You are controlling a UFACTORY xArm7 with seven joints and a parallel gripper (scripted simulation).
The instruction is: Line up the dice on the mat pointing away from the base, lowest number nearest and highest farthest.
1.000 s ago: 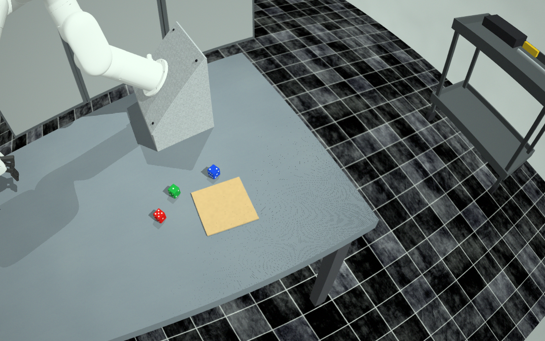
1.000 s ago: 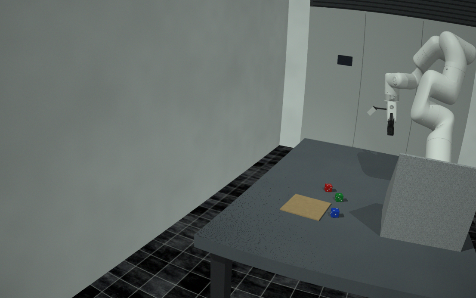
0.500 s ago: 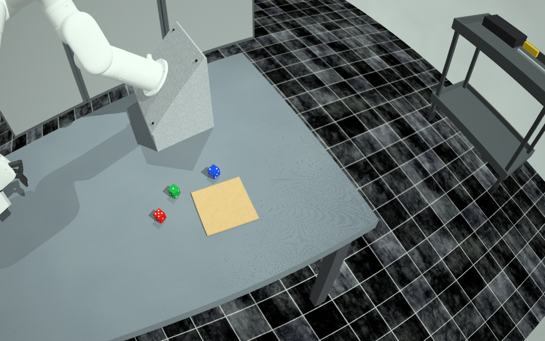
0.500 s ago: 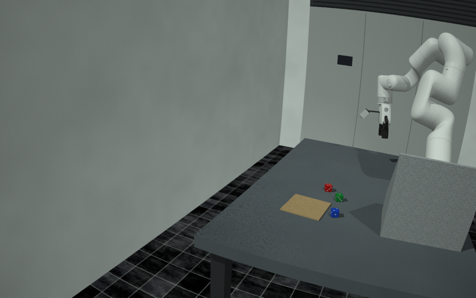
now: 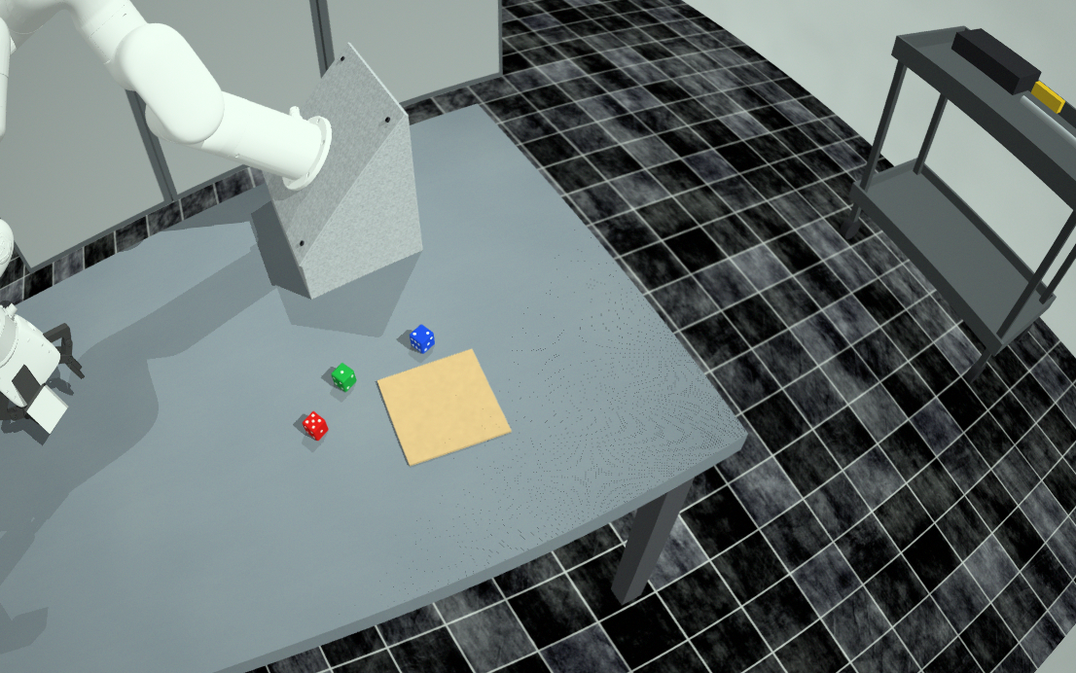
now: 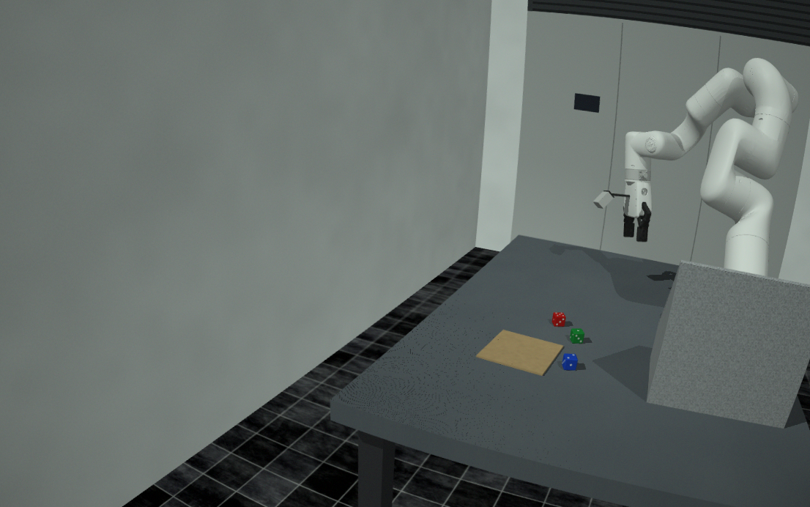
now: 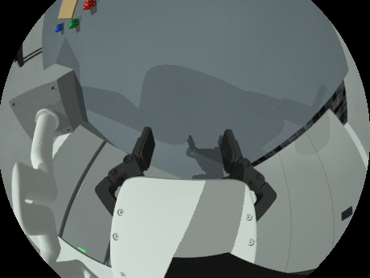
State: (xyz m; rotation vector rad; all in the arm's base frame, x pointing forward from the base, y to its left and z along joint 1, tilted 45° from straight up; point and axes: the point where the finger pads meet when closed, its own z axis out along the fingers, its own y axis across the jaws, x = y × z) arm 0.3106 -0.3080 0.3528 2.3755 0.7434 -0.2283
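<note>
A tan square mat [image 5: 443,405] lies flat on the grey table. Three dice stand on the table just off its edge, none on the mat: a blue die [image 5: 421,337], a green die [image 5: 343,375] and a red die [image 5: 314,425]. They also show in the exterior view as the mat [image 6: 520,351], the blue die [image 6: 569,360], the green die [image 6: 576,335] and the red die [image 6: 559,318]. My gripper [image 6: 635,233] hangs open and empty high above the far side of the table, well away from the dice. In the wrist view my gripper [image 7: 187,136] is open, and the dice are tiny at the top left.
A large grey wedge-shaped block [image 5: 344,186] stands on the table behind the dice, carrying the arm's base. A dark metal shelf cart [image 5: 972,186] stands on the tiled floor to the right, off the table.
</note>
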